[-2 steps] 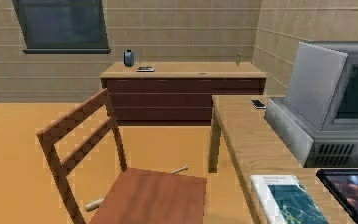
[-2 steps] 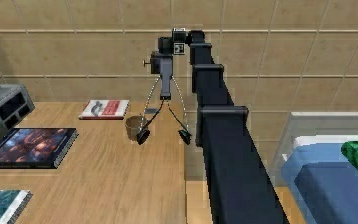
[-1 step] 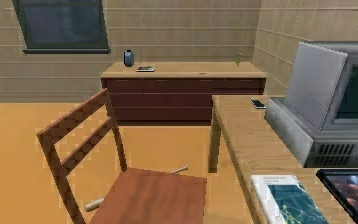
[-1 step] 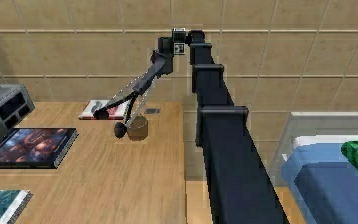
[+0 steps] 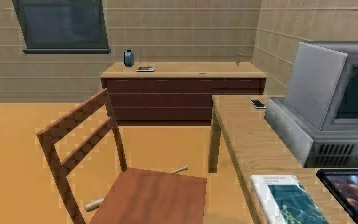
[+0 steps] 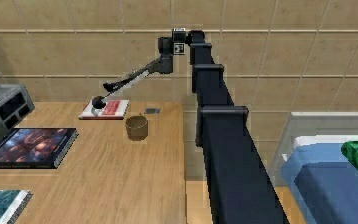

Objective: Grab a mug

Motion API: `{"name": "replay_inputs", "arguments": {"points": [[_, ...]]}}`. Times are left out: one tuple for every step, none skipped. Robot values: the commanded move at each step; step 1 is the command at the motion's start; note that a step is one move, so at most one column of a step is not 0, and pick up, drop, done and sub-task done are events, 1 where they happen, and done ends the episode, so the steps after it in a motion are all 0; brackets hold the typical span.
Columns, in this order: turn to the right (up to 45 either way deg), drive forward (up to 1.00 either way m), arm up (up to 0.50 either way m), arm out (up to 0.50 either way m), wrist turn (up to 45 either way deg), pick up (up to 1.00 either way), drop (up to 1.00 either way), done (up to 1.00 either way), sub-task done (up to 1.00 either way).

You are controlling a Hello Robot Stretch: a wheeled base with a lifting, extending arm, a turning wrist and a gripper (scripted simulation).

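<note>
Mug [image 6: 137, 126], one, brown, on desk [image 6: 117, 175], three books [image 6: 32, 145], one gripper [image 6: 101, 98]

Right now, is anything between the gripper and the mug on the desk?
Nothing visible: only bare desk lies between the gripper, at a flat red book, and the brown mug.

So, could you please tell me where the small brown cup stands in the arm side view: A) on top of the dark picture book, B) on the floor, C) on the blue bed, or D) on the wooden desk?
D: the brown cup stands on the wooden desk, beside a flat red-edged book.
</note>
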Motion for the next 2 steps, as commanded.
{"name": "replay_inputs", "arguments": {"points": [[0.0,0.0,0.0,0.0,42.0,0.0,0.0,0.0,0.0],[0.0,0.0,-0.3,0.0,0.0,0.0,0.0,0.0,0.0]]}}
